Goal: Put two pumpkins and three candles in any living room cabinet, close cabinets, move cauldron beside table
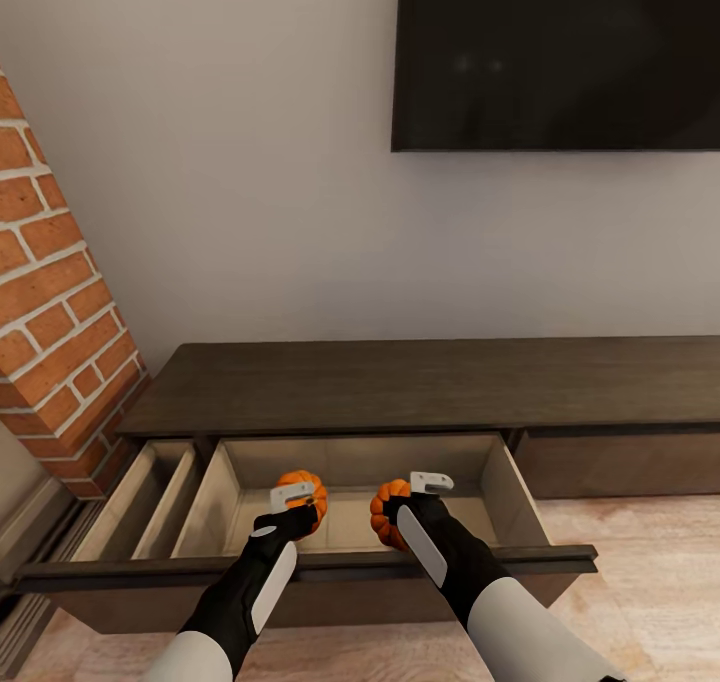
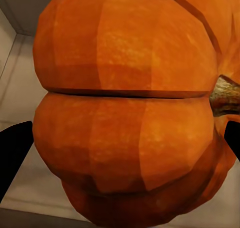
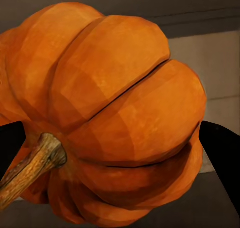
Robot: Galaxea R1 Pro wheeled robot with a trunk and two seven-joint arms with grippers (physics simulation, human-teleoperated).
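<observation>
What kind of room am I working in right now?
Probably a living room: a dark flat screen hangs on the wall above a long low wood cabinet, with a brick column beside it.

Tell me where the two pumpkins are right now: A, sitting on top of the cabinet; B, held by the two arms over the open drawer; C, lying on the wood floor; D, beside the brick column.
B: each pumpkin sits gripped between an arm's jaws above the open drawer of the cabinet.
</observation>
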